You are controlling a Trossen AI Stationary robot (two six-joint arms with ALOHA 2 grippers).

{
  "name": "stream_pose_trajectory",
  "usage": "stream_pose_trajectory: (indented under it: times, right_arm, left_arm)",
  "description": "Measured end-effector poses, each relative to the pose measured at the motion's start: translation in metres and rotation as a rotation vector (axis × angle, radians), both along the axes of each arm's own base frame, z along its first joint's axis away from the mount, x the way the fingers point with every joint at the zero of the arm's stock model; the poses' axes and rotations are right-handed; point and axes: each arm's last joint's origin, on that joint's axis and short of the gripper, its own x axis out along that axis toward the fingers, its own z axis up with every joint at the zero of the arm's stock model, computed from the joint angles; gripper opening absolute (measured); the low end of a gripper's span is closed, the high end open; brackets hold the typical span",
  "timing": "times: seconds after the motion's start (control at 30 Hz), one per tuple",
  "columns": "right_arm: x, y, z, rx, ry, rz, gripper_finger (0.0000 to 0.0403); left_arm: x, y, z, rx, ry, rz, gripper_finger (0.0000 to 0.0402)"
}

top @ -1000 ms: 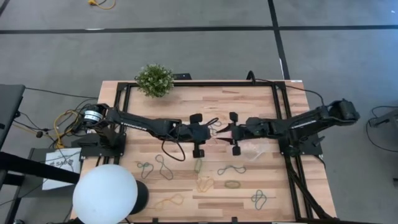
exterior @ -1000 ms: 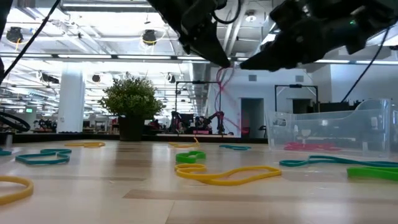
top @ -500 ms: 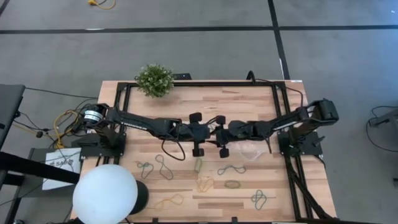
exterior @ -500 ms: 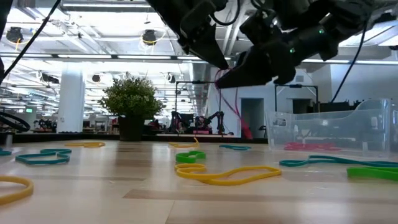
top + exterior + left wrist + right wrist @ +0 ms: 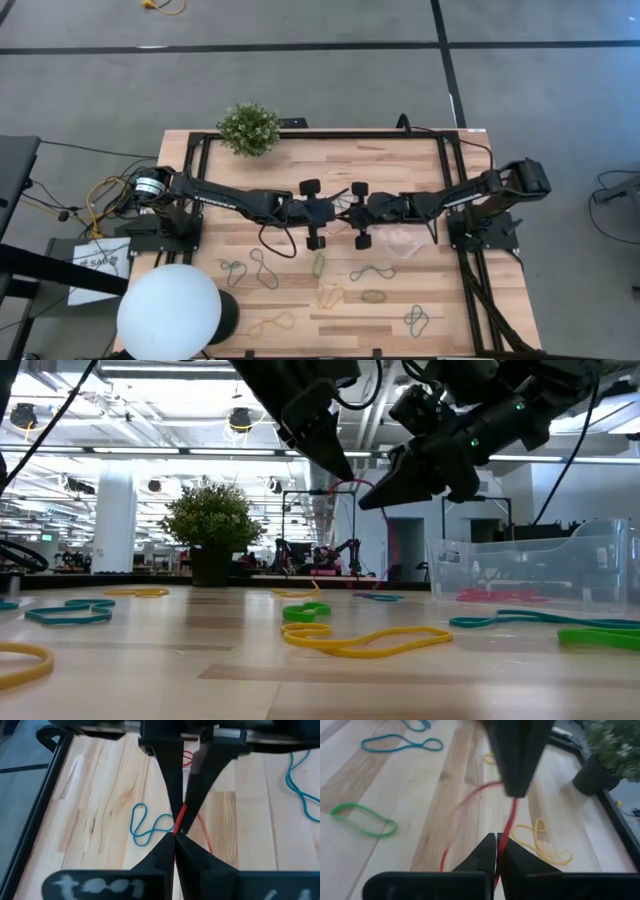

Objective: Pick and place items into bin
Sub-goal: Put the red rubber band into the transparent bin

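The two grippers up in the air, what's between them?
A red rubber band stretches between the left gripper and the right gripper, seen in the low view.

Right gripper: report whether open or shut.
Shut. The right gripper has its fingers pinched on the thin red rubber-band loop, lifted off the table.
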Motion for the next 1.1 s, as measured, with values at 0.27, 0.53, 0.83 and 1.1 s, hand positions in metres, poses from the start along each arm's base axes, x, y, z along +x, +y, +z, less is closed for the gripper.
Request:
stream_pose_trajectory:
  times: [0.27,0.53,0.83,1.1]
  right_arm:
    - [-0.009,-0.002,0.012,-0.053,-0.002,-0.118,0.0001]
    - [-0.041,0.004,0.039,-0.286,-0.025,-0.544,0.0002]
    - [-0.096,0.023,0.068,-0.194,-0.062,-0.592,0.0001]
    - [-0.121,0.018,0.066,-0.07,-0.023,-0.689,0.0001]
  left_arm:
    - [-0.001,0.0,0.0,0.001,0.008,0.003,0.004]
    - [-0.004,0.002,-0.003,0.043,0.048,0.045,0.0099]
    - [-0.005,0.002,-0.003,0.032,0.052,0.061,0.0107]
    - [-0.005,0.002,-0.003,0.031,0.05,0.063,0.0107]
